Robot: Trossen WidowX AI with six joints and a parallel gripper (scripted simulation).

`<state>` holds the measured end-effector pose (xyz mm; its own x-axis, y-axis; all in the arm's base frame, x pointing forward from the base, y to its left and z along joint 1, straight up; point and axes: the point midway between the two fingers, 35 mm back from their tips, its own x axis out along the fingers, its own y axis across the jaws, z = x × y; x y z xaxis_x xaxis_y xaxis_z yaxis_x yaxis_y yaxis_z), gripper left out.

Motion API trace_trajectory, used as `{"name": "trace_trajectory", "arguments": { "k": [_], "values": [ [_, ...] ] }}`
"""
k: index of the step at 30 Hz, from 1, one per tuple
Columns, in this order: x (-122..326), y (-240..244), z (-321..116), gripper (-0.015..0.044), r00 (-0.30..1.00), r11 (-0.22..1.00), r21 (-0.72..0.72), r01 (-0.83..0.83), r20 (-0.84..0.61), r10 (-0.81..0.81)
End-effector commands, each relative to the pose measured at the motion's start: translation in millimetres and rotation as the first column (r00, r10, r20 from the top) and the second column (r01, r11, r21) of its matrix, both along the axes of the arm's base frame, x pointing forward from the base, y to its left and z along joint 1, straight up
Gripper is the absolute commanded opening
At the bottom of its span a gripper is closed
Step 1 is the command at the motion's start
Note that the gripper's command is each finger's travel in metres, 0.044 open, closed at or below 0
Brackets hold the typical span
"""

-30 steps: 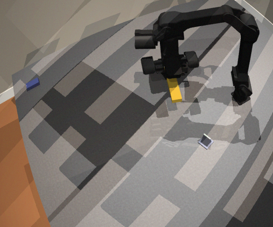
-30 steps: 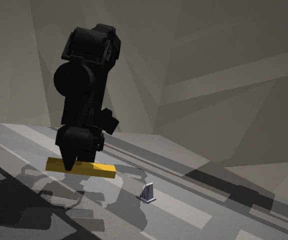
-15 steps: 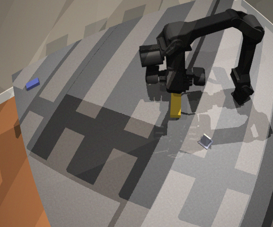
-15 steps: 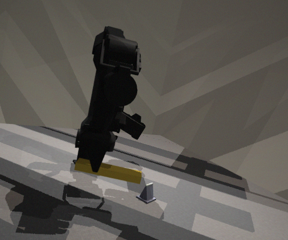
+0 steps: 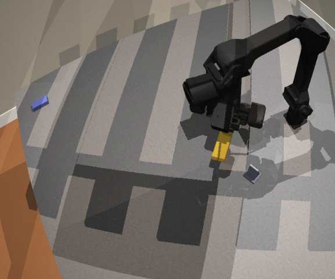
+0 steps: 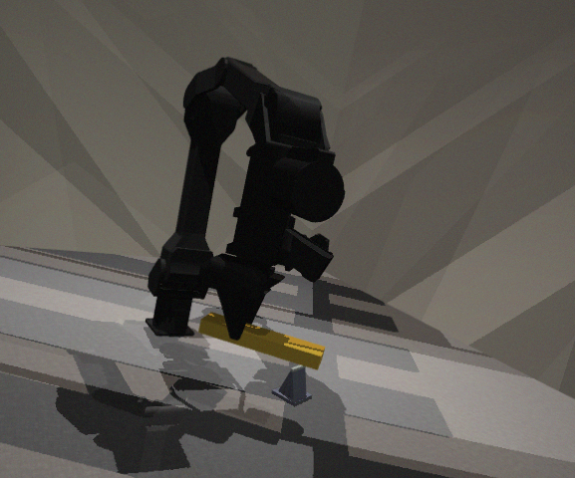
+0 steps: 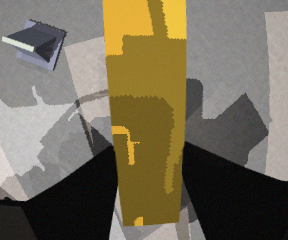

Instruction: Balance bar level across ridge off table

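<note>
The yellow bar is held in the air, slanting down to the right in the exterior view, much as the table does there. My gripper is shut on the bar, nearer one end, with a long part sticking out ahead. The small grey-blue ridge stands upright on its square base, apart from the bar. It is to the lower right of the bar in the top view and left of it in the wrist view. In the top view the arm hides the fingertips.
A blue block lies far off at the left of the striped table in the top view. The arm's base stands behind the ridge. An orange floor shows beyond the table's left edge.
</note>
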<state>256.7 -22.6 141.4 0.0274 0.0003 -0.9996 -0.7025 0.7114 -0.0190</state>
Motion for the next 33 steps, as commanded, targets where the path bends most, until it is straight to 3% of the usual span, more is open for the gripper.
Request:
{"name": "trace_trajectory", "arguments": {
  "k": [1,22,33],
  "values": [
    [-4,14,0,0.0000,0.998,0.998,0.000,0.060,-0.002,-0.060],
    [-35,89,-1,0.0000,0.930,0.930,0.014,0.367,-0.009,-0.367],
    [-45,104,-5,0.0000,0.907,0.907,0.016,0.420,-0.011,-0.420]
  ]
}}
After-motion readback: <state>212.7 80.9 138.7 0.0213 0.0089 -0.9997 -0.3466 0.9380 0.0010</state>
